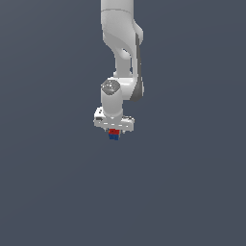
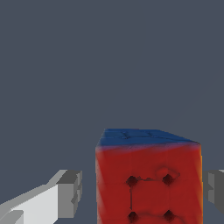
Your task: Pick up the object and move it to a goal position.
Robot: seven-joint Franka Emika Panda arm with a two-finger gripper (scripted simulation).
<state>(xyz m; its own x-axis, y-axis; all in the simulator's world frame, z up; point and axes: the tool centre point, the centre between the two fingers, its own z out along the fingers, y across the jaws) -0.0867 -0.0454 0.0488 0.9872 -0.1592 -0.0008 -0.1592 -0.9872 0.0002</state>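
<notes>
1. No writing or brand is showing; the object's (image 2: 148,179) red face is bearing only four dark dots joined by faint lines.
2. The gripper (image 1: 114,130) is hanging from the arm (image 1: 120,48), fingers (image 2: 69,193) standing apart from the block's sides.
3. The block is sitting between them, blue end outward.
4. Plain grey backdrop (image 1: 192,182) is surrounding everything.
</notes>
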